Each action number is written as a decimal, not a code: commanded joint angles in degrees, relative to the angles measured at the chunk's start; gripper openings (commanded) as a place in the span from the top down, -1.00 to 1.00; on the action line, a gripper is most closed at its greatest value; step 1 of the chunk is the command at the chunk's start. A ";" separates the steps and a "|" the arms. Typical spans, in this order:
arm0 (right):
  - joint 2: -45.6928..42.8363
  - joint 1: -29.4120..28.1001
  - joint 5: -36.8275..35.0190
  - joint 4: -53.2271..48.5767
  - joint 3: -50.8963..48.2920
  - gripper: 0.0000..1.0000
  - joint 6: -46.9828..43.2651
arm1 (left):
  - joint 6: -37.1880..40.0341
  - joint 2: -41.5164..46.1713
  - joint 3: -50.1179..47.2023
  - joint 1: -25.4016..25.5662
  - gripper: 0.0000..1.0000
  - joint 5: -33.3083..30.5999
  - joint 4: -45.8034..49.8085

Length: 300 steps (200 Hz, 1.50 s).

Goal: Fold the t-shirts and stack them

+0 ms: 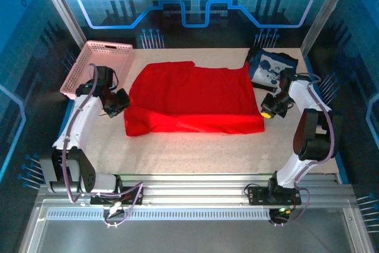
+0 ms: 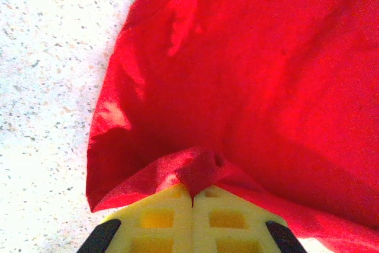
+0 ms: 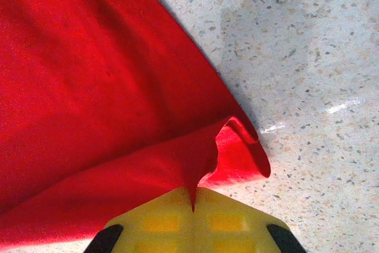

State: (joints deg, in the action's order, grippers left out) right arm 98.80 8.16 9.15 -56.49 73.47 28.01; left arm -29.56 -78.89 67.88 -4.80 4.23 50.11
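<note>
Yellow ribbed pads (image 2: pixel 160 220) of my left gripper (image 2: pixel 192 201) sit closest, pressed together on a pinched ridge of the bright red cloth t-shirt (image 2: pixel 266 87) at its left edge. My right gripper (image 3: pixel 192 202) does the same on the opposite side. Its yellow pads (image 3: pixel 231 222) are clamped on a fold of red fabric beside a corner that curls over the pale speckled tabletop (image 3: pixel 308 57).

Gripping both ends at once should, I judge, let me hold the cloth taut and carry one edge across evenly, so the fold lands straight rather than bunched.

Seen from above, the red shirt lies spread across the middle of the table, its print out of sight. The dark navy t-shirt with a white-and-black graphic (image 1: pixel 271 69) rests at the far right corner, just behind my right gripper. It looks compact, probably parked there for stacking, and I cannot tell whether it touches the red one. A pink plastic lattice basket (image 1: pixel 98 66) stands far left, apart from the work.
</note>
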 commanded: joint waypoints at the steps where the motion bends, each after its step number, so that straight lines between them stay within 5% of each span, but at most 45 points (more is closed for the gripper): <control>1: 1.84 -0.92 -0.86 -0.11 1.89 1.00 -0.70 | 3.81 -1.85 3.12 -1.26 1.00 -1.24 0.34; 78: 7.63 -1.29 -2.39 0.33 4.72 1.00 -1.72 | 10.90 -18.35 15.71 -1.27 1.00 2.57 -0.46; 156: 13.26 -2.88 -1.81 0.99 11.30 0.85 -1.79 | 7.25 -25.16 16.12 -1.14 0.97 3.84 -5.88; 167: 14.35 -3.06 -1.68 0.99 12.41 0.79 -1.73 | 6.47 -26.63 17.13 -1.09 0.87 4.20 -6.07; 197: 16.42 -3.23 0.58 2.23 14.99 0.54 -2.37 | 4.59 -28.01 18.06 -1.00 0.12 3.59 -6.68; 223: 14.22 -3.33 4.17 4.28 14.88 -0.05 -4.22 | 2.38 -24.77 16.27 -1.00 -0.46 2.84 -6.65; 300: -10.45 -4.37 5.36 4.07 -9.73 -0.27 -0.65 | -4.84 -1.17 -8.55 -1.05 -0.64 7.48 -2.25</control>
State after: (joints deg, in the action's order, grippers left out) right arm 92.60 5.37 12.51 -51.59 71.05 24.99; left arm -31.42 -82.61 65.95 -5.52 9.10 44.84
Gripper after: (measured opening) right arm 0.634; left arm 0.832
